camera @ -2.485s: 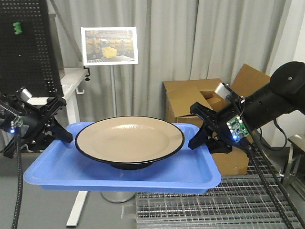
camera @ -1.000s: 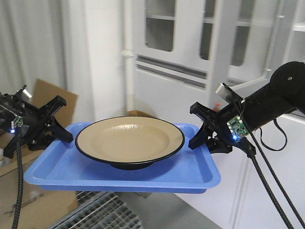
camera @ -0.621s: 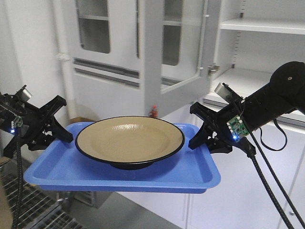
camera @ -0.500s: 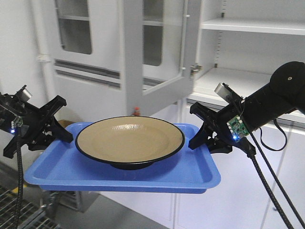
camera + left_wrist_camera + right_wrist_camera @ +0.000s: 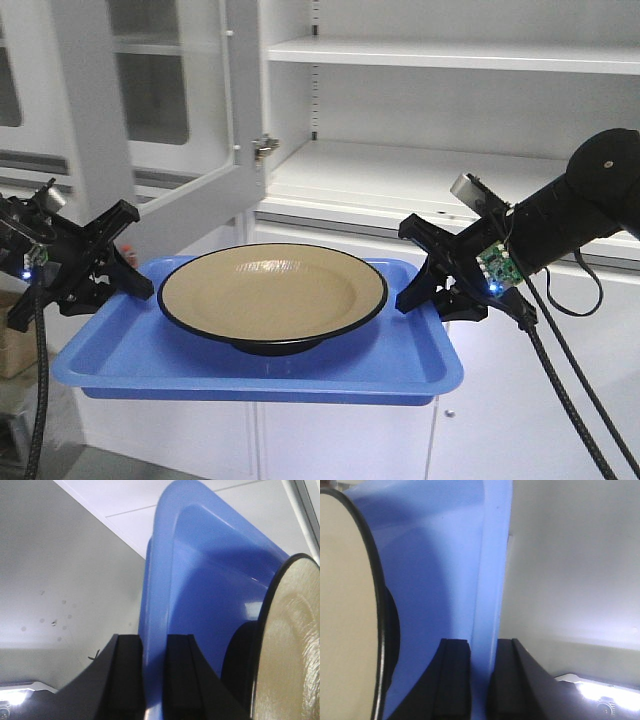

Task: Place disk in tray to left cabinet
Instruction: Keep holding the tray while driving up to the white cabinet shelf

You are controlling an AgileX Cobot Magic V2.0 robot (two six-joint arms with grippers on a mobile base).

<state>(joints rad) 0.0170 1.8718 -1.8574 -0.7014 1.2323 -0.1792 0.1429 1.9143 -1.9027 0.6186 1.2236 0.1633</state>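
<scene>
My left gripper [image 5: 138,262] and right gripper [image 5: 405,268] pinch the tray [image 5: 250,368] by its ends, disk [image 5: 270,295] aboard, mid-carry; next, advance level into the left cabinet [image 5: 400,175].

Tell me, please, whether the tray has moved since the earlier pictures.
Yes: held by both grippers, the tray has shifted rightward and now sits before the open shelf.

The left pincer [image 5: 154,680] rises from the bottom edge, its two black fingers [image 5: 127,680] closed on the rim of the blue tray [image 5: 200,580], one on each side. The disk [image 5: 290,640] sits in the tray at the right, tan with a black rim. Behind lies a speckled grey surface [image 5: 60,580].
</scene>
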